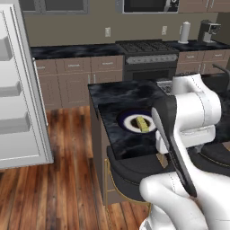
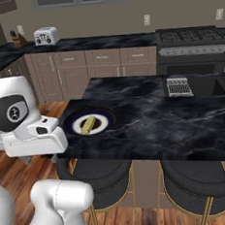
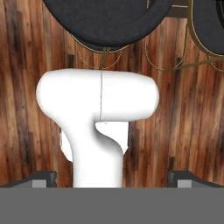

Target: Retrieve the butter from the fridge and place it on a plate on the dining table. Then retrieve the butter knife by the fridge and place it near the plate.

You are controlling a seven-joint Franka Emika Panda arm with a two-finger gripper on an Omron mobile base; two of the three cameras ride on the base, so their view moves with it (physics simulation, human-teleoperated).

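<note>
The butter, a small yellow stick, lies in the centre of the navy-rimmed plate. The plate sits near one corner of the black marble dining table. The fridge stands open at the left, its pale door shelves showing. The butter knife is out of view. My gripper is open with nothing between its fingertips. It points down at the wood floor beside the table, apart from the plate.
Round dark stools are tucked under the table's near edge. A grey ribbed item lies on the table's far side. Black counters, a stove and a toaster line the back wall. Bare wood floor separates fridge and table.
</note>
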